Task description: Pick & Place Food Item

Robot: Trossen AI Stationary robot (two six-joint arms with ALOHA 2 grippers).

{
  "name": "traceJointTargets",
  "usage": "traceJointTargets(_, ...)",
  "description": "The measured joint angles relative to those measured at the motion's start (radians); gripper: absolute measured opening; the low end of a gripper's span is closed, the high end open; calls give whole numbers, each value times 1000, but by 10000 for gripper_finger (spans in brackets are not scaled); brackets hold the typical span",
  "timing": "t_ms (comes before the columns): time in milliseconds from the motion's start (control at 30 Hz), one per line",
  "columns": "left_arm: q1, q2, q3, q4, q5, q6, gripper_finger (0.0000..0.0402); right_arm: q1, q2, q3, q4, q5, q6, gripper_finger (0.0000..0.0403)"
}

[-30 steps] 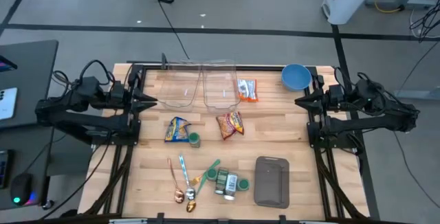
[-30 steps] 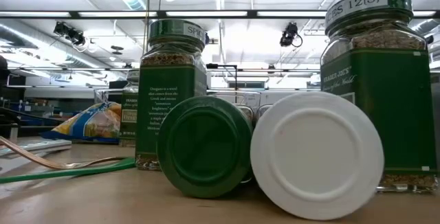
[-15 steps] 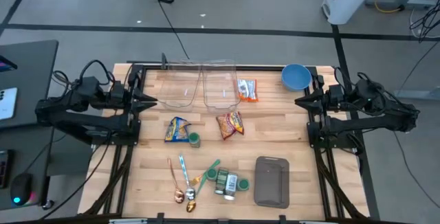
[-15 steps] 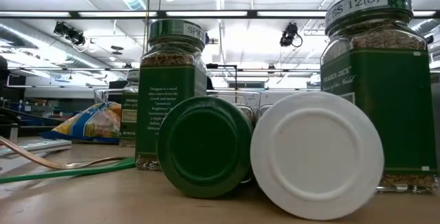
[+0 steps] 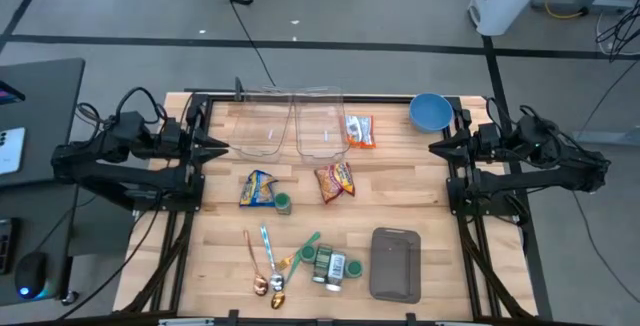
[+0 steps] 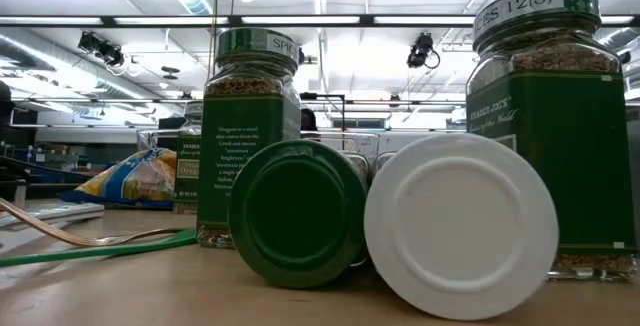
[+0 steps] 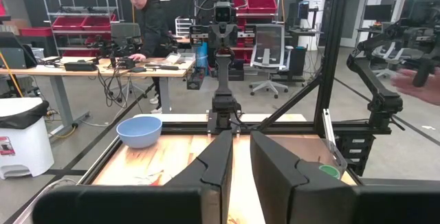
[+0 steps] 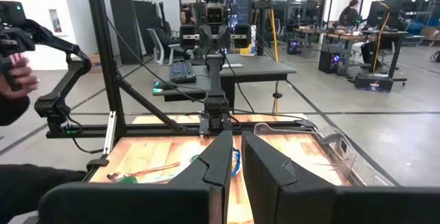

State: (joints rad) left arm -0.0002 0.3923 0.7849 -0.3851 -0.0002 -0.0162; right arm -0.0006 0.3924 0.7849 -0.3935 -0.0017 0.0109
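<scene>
High view: both tools parked at table (image 5: 420,191) edges.

Nothing on the table (image 5: 400,201) has shifted — no change at all

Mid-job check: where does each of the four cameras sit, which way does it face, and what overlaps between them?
High view: overhead, facing down on the table; both arms parked at its sides.
Low view: at tabletop height, facing spice jars; no arm shows.
Left wrist view: looks across the table past the left gripper, jaws slightly open, toward the blue bowl.
Right wrist view: looks the opposite way past the right gripper, jaws slightly open.
Shared: the blue bowl also shows in the high view.
</scene>
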Motion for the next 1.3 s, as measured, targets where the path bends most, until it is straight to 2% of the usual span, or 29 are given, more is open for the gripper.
traceJointTargets(167,0,1,0,50,0,0,63,0,0,0,29,52,-140,46)
traceJointTargets(333,0,10,0,81,0,0,63,0,0,0,29,56,-147,46)
traceJointTargets(600,0,12,0,77,6,-53,63,0,0,0,80,57,-91,46)
traceJointTargets(767,0,16,0,45,0,-100,63,0,0,0,82,45,50,46)
traceJointTargets(900,0,27,0,42,-2,-124,63,0,0,0,68,45,19,46)
traceJointTargets(1167,0,92,0,44,-7,-127,63,0,10,0,-61,61,23,46)
traceJointTargets(1300,0,174,0,45,-76,-175,65,0,46,0,-164,61,52,63)
